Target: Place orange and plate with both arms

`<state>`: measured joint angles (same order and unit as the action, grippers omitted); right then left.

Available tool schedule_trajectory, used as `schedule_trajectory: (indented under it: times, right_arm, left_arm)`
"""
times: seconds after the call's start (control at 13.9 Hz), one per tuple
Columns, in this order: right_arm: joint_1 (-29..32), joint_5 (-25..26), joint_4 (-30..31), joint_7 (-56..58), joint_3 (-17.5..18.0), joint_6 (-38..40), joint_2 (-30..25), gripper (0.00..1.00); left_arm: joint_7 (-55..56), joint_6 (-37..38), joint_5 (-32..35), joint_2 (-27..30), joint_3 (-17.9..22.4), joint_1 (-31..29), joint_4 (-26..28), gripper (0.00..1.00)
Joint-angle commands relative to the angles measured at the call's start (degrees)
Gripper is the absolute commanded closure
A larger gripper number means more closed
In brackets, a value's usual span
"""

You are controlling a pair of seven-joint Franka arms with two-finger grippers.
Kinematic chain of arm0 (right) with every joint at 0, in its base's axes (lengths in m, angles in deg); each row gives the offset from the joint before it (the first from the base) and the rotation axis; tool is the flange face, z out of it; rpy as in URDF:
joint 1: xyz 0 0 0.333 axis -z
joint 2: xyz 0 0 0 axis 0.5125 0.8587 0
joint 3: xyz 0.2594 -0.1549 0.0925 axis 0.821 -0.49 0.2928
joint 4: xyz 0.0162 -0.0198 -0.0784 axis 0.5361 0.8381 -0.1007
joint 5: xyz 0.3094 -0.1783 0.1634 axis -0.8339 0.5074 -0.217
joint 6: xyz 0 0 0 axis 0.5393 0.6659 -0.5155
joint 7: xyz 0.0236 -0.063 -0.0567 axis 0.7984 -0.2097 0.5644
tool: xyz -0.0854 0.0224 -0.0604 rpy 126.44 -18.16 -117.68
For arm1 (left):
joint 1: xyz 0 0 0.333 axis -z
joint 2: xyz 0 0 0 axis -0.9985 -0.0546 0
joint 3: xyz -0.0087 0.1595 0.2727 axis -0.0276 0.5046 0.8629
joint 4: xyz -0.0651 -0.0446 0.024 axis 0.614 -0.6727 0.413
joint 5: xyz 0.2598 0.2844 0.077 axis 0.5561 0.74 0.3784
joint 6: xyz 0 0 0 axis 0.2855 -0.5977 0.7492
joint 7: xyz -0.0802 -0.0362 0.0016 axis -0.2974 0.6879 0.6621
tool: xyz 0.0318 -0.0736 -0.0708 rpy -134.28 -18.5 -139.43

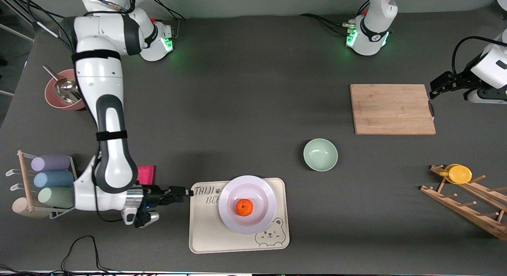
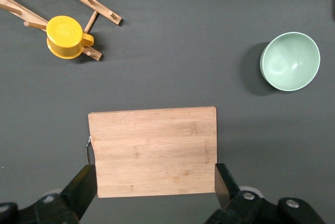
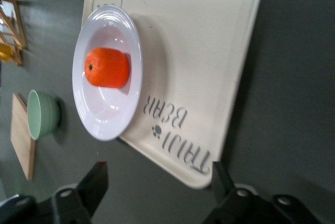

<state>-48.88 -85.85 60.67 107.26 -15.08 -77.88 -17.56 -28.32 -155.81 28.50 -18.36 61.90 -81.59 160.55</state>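
Near the table edge closest to the front camera, about midway along it, lies the cream bear-printed tray [image 1: 206, 232]; on the tray sits the plate [image 1: 261, 193], and in the plate's well rests the orange [image 1: 244, 207], touching nothing but the plate; the right gripper [image 1: 189, 192] is low at the tray's edge toward the right arm's end of the table, pointing at the tray, its fingers [image 3: 97, 179] spread apart with nothing between them; in the right wrist view the tray's corner shows between the two fingers, while the plate [image 3: 133, 51] and the orange [image 3: 107, 67] lie well clear of the fingertips, farther along the tray; the right arm [image 1: 107, 121] reaches down from its base at the table's farther edge, past a pink bowl with a metal scoop [image 1: 63, 90] and a rack of pastel cups [image 1: 49, 181] at its own end of the table; the left gripper [image 1: 431, 94] hangs over the edge of the wooden cutting board [image 1: 392, 109] toward the left arm's end of the table, its fingers [image 2: 86, 185] wide apart and empty, the board [image 2: 152, 150] showing between them in the left wrist view; a pale-green bowl [image 1: 320, 154] stands between the board and the tray; a yellow cup [image 1: 458, 174] sits on a wooden rack [image 1: 467, 204] near the corner at the left arm's end nearest the front camera
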Motion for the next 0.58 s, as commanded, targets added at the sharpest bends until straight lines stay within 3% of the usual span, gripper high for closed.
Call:
schedule_trajectory:
  times: [0.0, 0.36, 0.5]
  right_arm:
    - [1.34, 11.41, 2.13, -0.85, 0.12, 2.46, -5.56, 0.0]
    - [3.1, 34.36, 8.7, -3.03, 0.11, 2.63, -20.4, 0.0]
    - [4.06, 38.86, 14.58, -10.83, 0.12, 2.81, -28.13, 0.0]
  left_arm:
    - [0.65, 0.31, 0.18, 0.31, -0.24, -0.27, -0.2, 0.0]
    - [0.83, 0.57, 0.27, 0.49, -0.51, -0.18, -0.2, 0.0]
    - [0.83, 1.1, 0.27, 0.57, -0.42, -0.18, -0.29, 0.0]
